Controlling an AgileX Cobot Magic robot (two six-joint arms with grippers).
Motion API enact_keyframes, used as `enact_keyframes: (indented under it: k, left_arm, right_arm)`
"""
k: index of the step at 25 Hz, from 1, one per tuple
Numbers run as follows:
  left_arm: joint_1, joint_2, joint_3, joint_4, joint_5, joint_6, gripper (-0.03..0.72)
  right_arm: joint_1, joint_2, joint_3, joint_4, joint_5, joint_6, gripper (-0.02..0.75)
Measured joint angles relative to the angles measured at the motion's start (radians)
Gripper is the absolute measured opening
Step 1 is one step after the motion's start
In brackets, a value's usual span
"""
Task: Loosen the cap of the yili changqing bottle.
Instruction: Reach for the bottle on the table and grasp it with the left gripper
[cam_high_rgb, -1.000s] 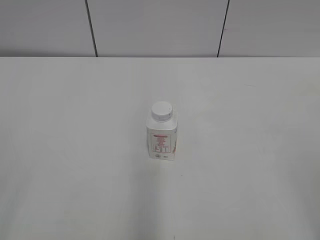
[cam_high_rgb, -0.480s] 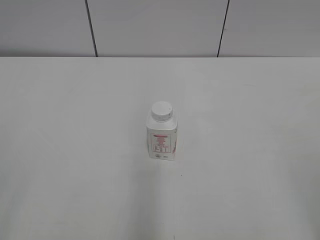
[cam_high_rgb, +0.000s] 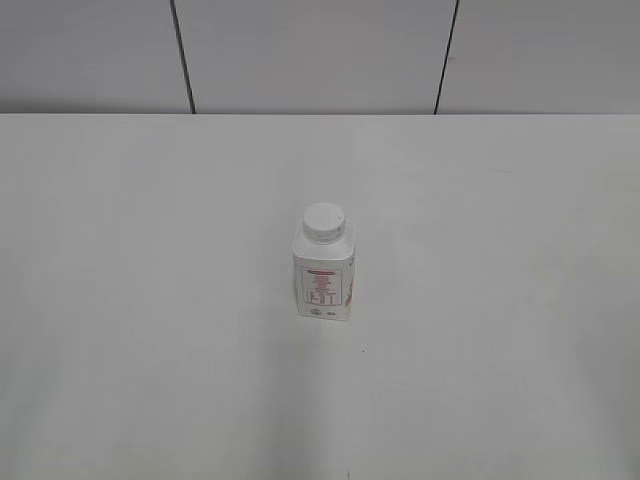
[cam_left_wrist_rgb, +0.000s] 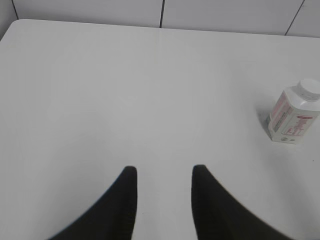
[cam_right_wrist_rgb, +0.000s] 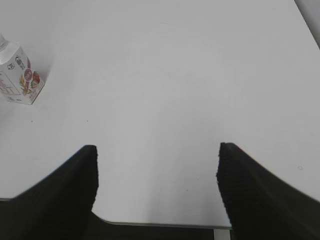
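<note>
Standing upright mid-bench (cam_high_rgb: 120, 300), yili changqing bottle (cam_high_rgb: 323, 275), cap (cam_high_rgb: 323, 221) on; unchanged from prior frames. Left claw (cam_left_wrist_rgb: 161, 172), right claw (cam_right_wrist_rgb: 157, 150) released, well apart from bottle. Not started.

Only unreadably small red print on the yili changqing bottle (cam_high_rgb: 324, 278) label.

yili changqing bottle (cam_right_wrist_rgb: 19, 75) cut off at left edge; label print unreadable.

Bare table (cam_high_rgb: 150, 300) surrounds the lone upright bottle (cam_high_rgb: 323, 275) on every side
</note>
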Motion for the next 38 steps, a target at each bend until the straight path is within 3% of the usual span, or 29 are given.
enact_keyframes:
  k: [9,16,20,24,29,34,38]
  left_arm:
    - [0.0,0.0,0.0,-0.001,-0.001,0.0,0.246]
    - [0.0,0.0,0.0,-0.001,-0.002,0.0,0.499]
    - [0.0,0.0,-0.01,-0.006,-0.033,0.0,0.538]
    - [0.0,0.0,-0.006,0.001,-0.217,0.0,0.544]
    - [0.0,0.0,0.104,0.014,-0.515,0.0,0.544]
    - [0.0,0.0,0.224,0.013,-0.72,0.0,0.544]
    - [0.0,0.003,0.25,0.013,-0.821,0.0,0.526]
  right_arm:
    - [0.0,0.0,0.0,0.0,0.0,0.0,0.585]
    - [0.0,0.0,0.0,0.0,0.0,0.0,0.585]
    - [0.0,0.0,0.0,0.0,0.0,0.0,0.585]
    - [0.0,0.0,0.0,0.0,0.0,0.0,0.585]
    - [0.0,0.0,0.0,0.0,-0.001,0.0,0.585]
    - [0.0,0.0,0.0,0.0,-0.001,0.0,0.585]
    - [0.0,0.0,0.0,0.0,-0.001,0.0,0.585]
